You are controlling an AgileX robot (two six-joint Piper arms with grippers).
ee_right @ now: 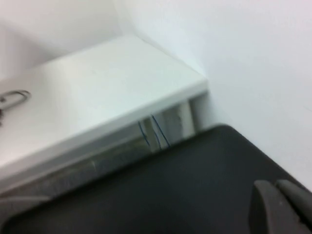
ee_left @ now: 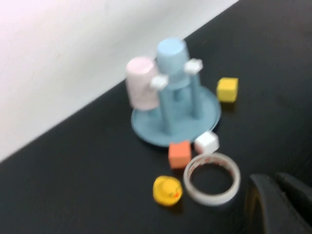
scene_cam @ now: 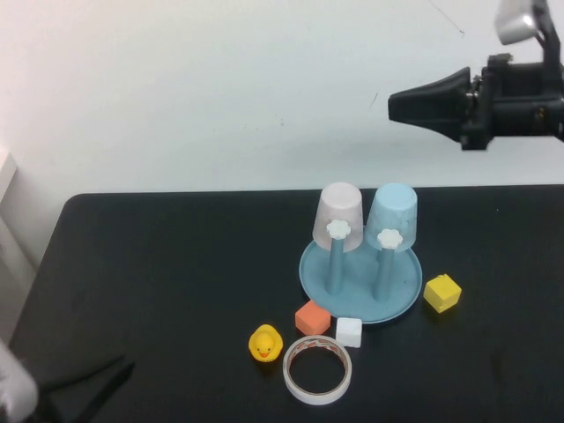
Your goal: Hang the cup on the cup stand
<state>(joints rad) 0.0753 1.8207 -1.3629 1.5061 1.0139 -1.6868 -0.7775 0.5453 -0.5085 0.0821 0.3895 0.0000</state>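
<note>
The light blue cup (scene_cam: pixel 394 216) hangs upside down on a back peg of the cup stand (scene_cam: pixel 401 300), a round teal dish with blue pegs topped by white flower knobs (scene_cam: pixel 389 237). A pale pink cup (scene_cam: pixel 339 214) hangs upside down on the peg beside it. Both cups and the stand also show in the left wrist view: the cup (ee_left: pixel 171 53), the stand (ee_left: pixel 146 131). My right gripper (scene_cam: pixel 394 104) is shut and empty, high above the table's back right, well apart from the cup. My left gripper (scene_cam: pixel 128 364) is shut and empty, high at the front left.
In front of the stand lie an orange cube (scene_cam: pixel 312 317), a white cube (scene_cam: pixel 349 331), a yellow duck (scene_cam: pixel 264 343) and a tape roll (scene_cam: pixel 318 369). A yellow cube (scene_cam: pixel 441 293) sits right of the stand. A white shelf (ee_right: pixel 97 92) stands beyond the table's left end.
</note>
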